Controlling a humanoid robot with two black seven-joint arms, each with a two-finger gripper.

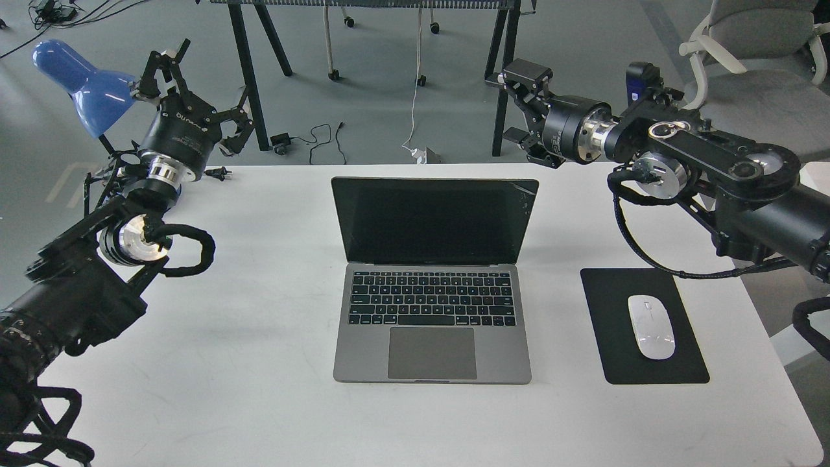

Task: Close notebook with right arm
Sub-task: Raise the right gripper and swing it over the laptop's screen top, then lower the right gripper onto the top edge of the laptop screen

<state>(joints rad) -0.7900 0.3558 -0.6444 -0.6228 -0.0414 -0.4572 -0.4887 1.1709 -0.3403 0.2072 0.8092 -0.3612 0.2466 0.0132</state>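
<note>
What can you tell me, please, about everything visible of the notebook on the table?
The notebook is a slim grey, metal-looking laptop lying open on the white table, near its middle. Its dark, unlit screen stands about upright, leaning slightly back, with marks that look like cracks near its top right corner. The base carries a black keyboard and a large trackpad. Nothing touches it but the table; both grippers are clear of it.

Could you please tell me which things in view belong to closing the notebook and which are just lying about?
Belong to the job:
- notebook, lid open, screen dark
- right hand, behind the lid's right corner, holding nothing

Lying about:
- white mouse
- black mouse pad
- blue lamp
- left hand, fingers spread
</note>
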